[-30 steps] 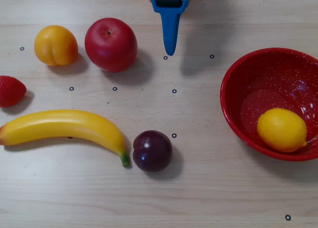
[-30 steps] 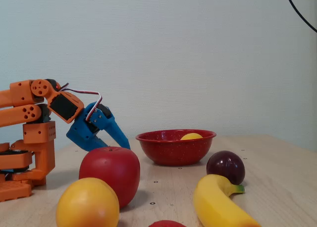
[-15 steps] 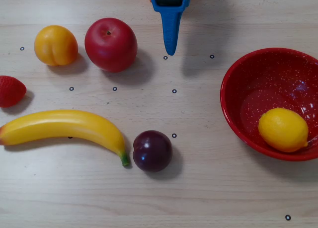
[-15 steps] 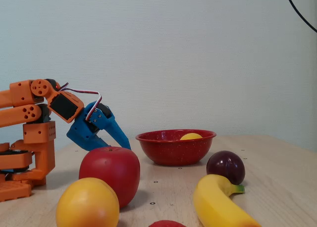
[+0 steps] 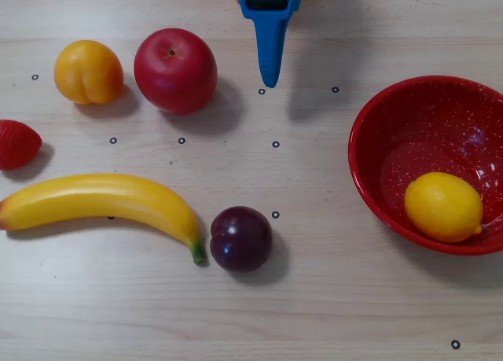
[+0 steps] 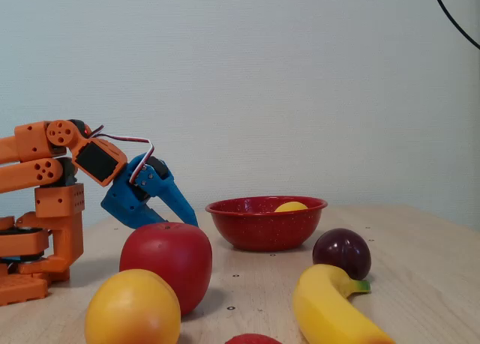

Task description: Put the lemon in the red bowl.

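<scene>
lemon (image 5: 442, 206) lies inside red bowl (image 5: 377, 188) | gripper (image 5: 270, 79) jaws apart, empty, near apple (image 5: 175, 70) | judged done: park arm clear of fruit

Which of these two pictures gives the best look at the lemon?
The overhead view shows it best: the whole lemon lies in plain sight inside the red bowl, near its lower right wall, nub included. In the fixed view only the lemon's yellow top peeks above the bowl's rim.
</scene>
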